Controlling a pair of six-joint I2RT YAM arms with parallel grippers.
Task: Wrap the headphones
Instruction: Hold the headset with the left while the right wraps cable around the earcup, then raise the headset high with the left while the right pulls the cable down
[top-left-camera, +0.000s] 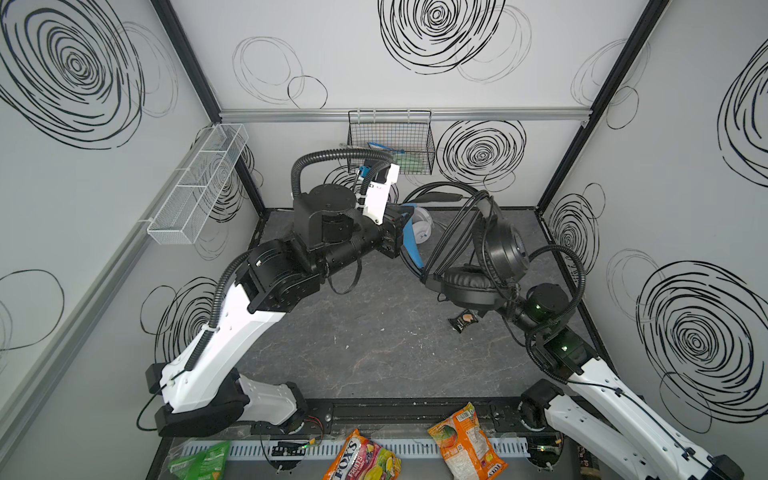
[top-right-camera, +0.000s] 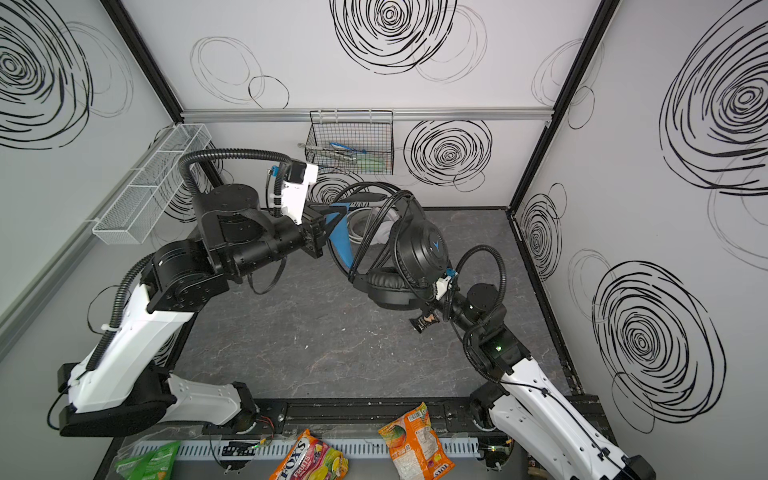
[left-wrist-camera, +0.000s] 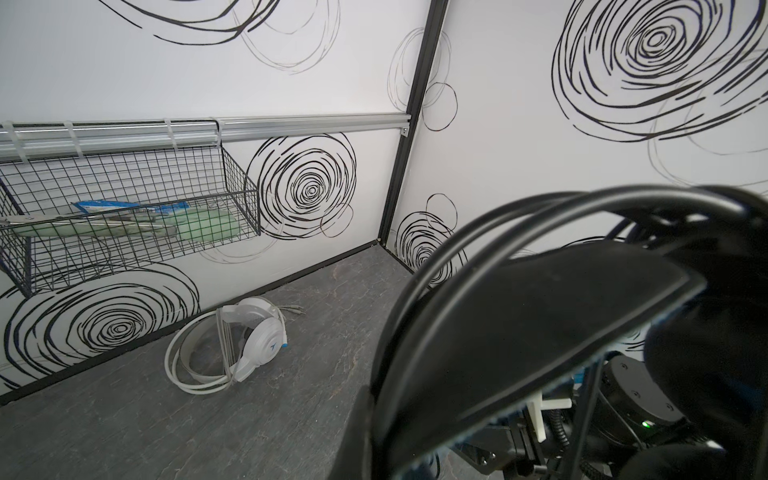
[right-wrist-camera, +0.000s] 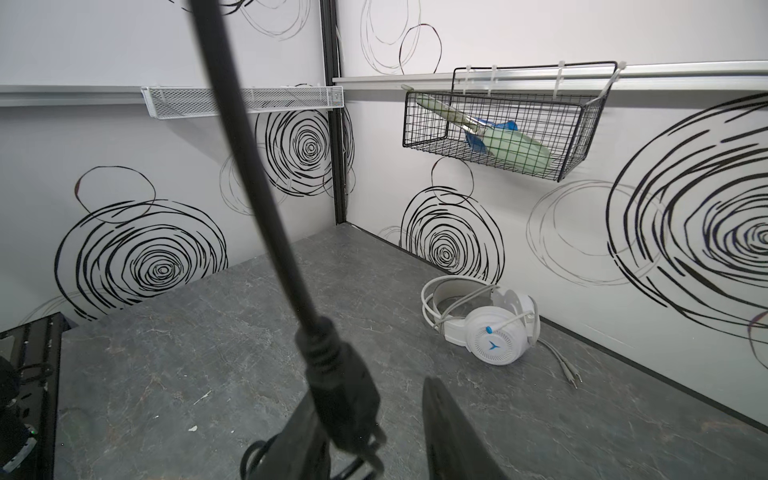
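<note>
In both top views the black headset (top-left-camera: 503, 249) (top-right-camera: 419, 245) hangs above the far right-centre of the table (top-left-camera: 353, 345), between the two arms. The left gripper (top-left-camera: 398, 232) is clamped shut on its blue-lined headband, and the black cable (top-left-camera: 453, 232) lies in several loops over the band. The right gripper is hidden there under the lower earcup. The loops look slack, so I judge they could slide off the band if the headset tips or the free end gets away. The white headset (top-left-camera: 424, 219) lies on the table by the far wall, just behind the held one, so a swing of the band that way could knock it. In the left wrist view the band and loops fill the foreground, blurred. The white headset (left-wrist-camera: 245, 345), its cord looped round it, sits below the wire basket (left-wrist-camera: 124, 187), which leaves little headroom at the far centre. In the right wrist view the right gripper (right-wrist-camera: 386, 415) has its jaws partly apart. The thick end of the cable rests against one finger (right-wrist-camera: 297, 432), not pinched as far as this shows, so it could drop and undo the turns. The middle and near table are open except for a small wrapper (top-left-camera: 463, 321) by the right arm and the snack bags (top-left-camera: 361, 457) along the near edge.
</note>
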